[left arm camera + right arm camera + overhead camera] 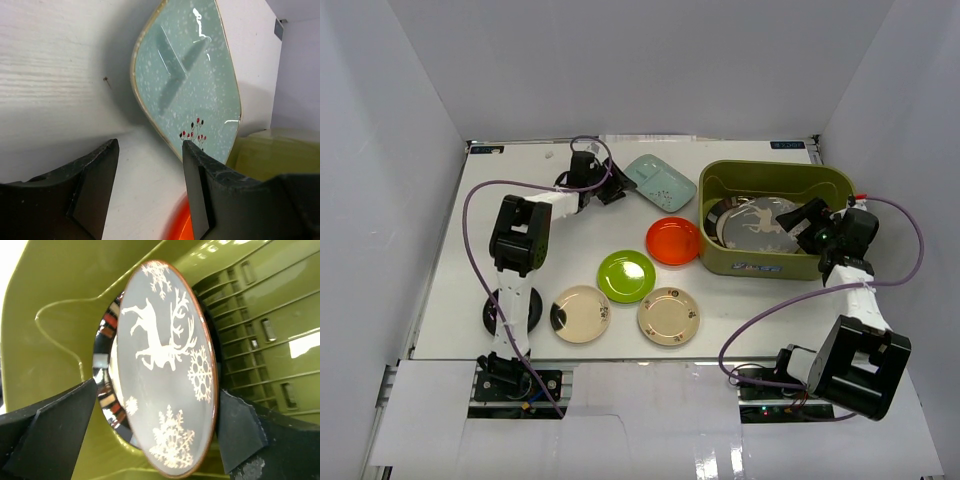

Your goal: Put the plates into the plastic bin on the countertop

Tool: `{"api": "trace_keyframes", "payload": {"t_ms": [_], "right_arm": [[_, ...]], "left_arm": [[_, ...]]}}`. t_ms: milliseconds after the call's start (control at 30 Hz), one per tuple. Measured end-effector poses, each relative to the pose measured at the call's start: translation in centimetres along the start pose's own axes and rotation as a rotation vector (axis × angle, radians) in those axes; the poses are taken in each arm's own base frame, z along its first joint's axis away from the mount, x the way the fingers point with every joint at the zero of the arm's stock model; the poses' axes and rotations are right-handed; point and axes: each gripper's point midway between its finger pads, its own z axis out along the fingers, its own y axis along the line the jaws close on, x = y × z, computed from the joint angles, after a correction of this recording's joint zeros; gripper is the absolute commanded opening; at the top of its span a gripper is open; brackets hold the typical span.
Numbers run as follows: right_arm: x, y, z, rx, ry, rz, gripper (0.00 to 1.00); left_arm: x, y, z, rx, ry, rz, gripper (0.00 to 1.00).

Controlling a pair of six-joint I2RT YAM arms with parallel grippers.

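Observation:
The olive-green plastic bin (772, 265) stands at the right of the white countertop (520, 190). The grey deer plate (760, 222) lies inside it, partly over a black plate (717, 215). My right gripper (800, 222) is inside the bin and open. In the right wrist view the deer plate (165, 370) sits between its fingers (245, 435); the other finger stands clear of it. My left gripper (615, 190) is open and empty just left of the pale teal oblong plate (660, 182). In the left wrist view its right finger (200, 180) is at the teal plate's (185, 75) near rim.
The orange-red plate (673, 240) lies beside the bin's left wall. The lime green plate (626, 275) and two cream plates (580, 313) (668, 316) lie nearer the front. A black round dish (492, 312) shows under the left arm. Pale grey walls enclose the table.

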Motion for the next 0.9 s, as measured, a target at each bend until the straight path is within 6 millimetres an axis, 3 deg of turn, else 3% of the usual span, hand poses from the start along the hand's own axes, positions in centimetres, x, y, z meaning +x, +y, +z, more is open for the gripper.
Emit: {"api": "trace_keyframes", "payload": {"t_ms": [67, 200, 367, 433, 600, 700, 767, 900], "right_arm": [[-0.3, -0.6, -0.1, 0.036, -0.021, -0.008, 0.92], [-2.2, -1.8, -1.1, 0.144, -0.126, -0.037, 0.95], [-6.0, -1.4, -3.5, 0.202, -0.322, -0.077, 0.98], [-6.2, -1.3, -3.6, 0.202, -0.328, -0.079, 0.99], [-5.1, -1.1, -3.2, 0.173, -0.274, -0.076, 0.95], [-4.7, 0.1, -3.6, 0.115, -0.266, -0.085, 0.93], [-4.4, 1.5, -4.1, 0.051, -0.264, -0.096, 0.93], [-3.8, 5.6, -5.5, -0.118, -0.266, -0.134, 0.95]], "left_arm": [[-0.3, 0.3, 0.4, -0.01, -0.013, -0.001, 0.64], [-1.1, 0.2, 1.2, -0.018, -0.046, 0.007, 0.59], [-1.5, 0.4, 2.5, -0.026, -0.069, 0.0, 0.4], [-1.5, 0.6, 2.8, -0.029, -0.073, -0.001, 0.36], [-1.9, 0.6, 3.3, -0.039, -0.087, -0.016, 0.1], [-1.8, 0.7, 3.3, -0.044, -0.086, -0.022, 0.0], [-1.7, 0.8, 3.0, -0.044, -0.091, -0.022, 0.0], [-0.8, 1.7, 0.5, -0.057, -0.094, -0.065, 0.0]]}}
